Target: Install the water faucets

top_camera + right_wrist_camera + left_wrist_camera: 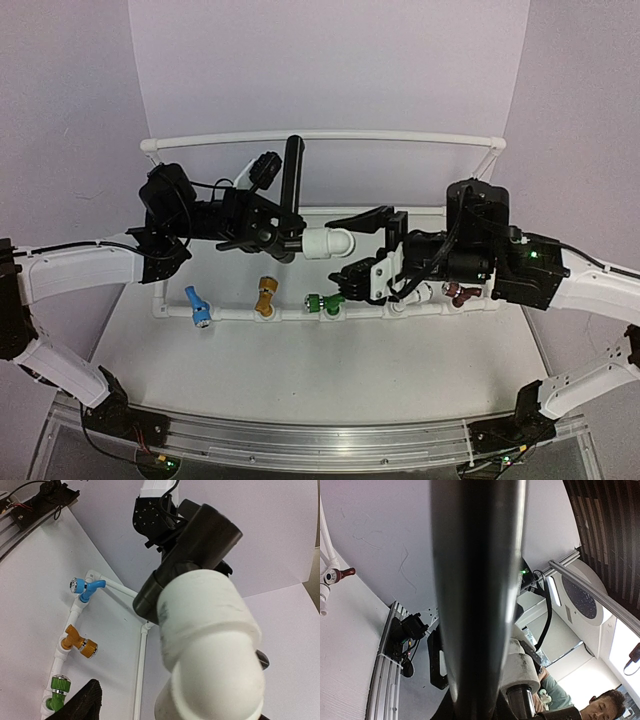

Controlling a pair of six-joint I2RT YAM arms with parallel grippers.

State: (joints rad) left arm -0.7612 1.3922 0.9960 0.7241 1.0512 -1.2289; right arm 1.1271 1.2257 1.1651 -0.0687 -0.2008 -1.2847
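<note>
The dark grey-black faucet [278,236] is held in the air above the pipe frame, its long lever handle [293,175] pointing up and back. Its white elbow fitting [328,243] sits on the right end of the body. My left gripper [262,235] is shut on the faucet body. In the left wrist view the handle [477,595] fills the middle and the fitting [522,665] shows beside it. My right gripper [340,252] is open, jaws on either side of the fitting, apart from it. In the right wrist view the fitting [210,645] stands large right of centre and one finger [82,702] shows at bottom left.
A white pipe frame [230,313] lies on the table below, carrying a blue faucet [197,307], a gold one [265,297], a green one [322,303] and a dark red one [460,293]. A raised white rail [320,137] runs across the back.
</note>
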